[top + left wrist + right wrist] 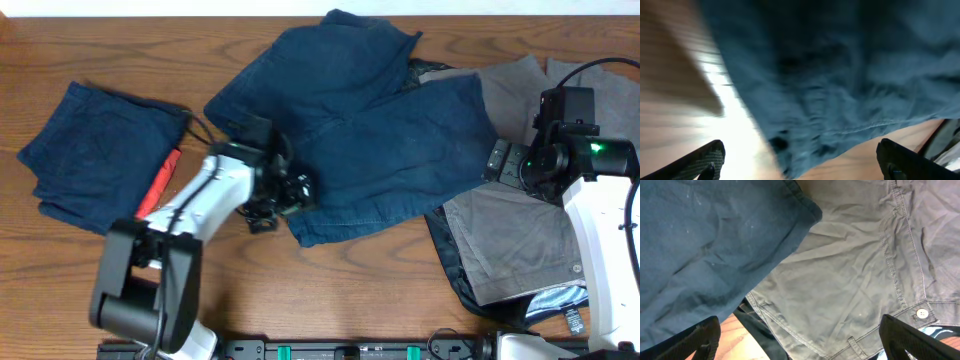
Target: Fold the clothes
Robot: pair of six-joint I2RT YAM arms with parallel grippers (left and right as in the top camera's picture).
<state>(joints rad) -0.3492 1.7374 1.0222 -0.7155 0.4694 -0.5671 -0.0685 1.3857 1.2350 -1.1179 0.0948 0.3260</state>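
Note:
Dark navy shorts [370, 130] lie spread across the middle of the table. A second navy garment [95, 155] lies folded at the left over an orange-red piece [160, 185]. Grey shorts [510, 230] lie at the right on a shiny black piece [450, 265]. My left gripper [290, 195] is open at the navy shorts' lower left hem [840, 100], which hangs blurred between its fingers [800, 165]. My right gripper [505, 160] is open above the grey shorts [850, 280], beside the navy shorts' right edge [715, 245]. Its fingertips [800, 340] hold nothing.
The wooden table [330, 290] shows bare along the front and at the far left back. A white button [922, 313] and a belt loop [852, 342] mark the grey shorts' waistband. The arms' base rail [350, 350] runs along the front edge.

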